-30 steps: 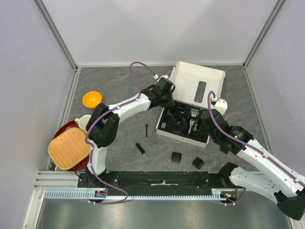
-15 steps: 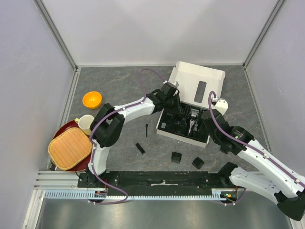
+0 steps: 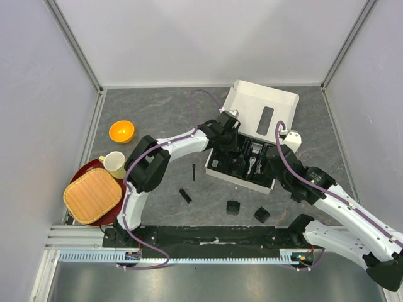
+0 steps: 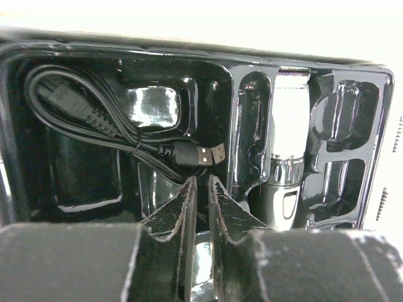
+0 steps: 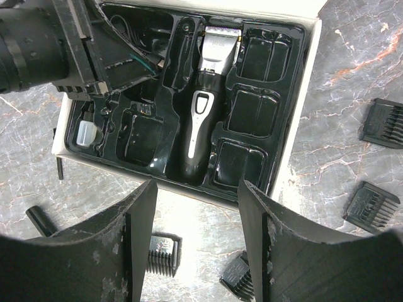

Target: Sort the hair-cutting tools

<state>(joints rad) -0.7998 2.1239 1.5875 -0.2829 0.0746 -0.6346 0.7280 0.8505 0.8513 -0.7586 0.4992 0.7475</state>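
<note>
In the white box [image 3: 264, 104], the black tray [image 5: 255, 110] holds the clipper [image 5: 201, 119] mid-slot and the cable [image 4: 198, 154] at one end. The right gripper [image 5: 198, 189] hangs partly open above. The left gripper [image 4: 200, 182], pinched shut and empty, hovers by the cable. Four combs [image 5: 383, 123] lie outside.

- No text, label, brand, number or sign can be read in any of the views (the surfaces show too small or too glossy for that).
- The white cardboard box [image 3: 277, 100] has a dark oblong patch on its raised lid, seen from above; it is too small to tell whether it carries print.
</note>
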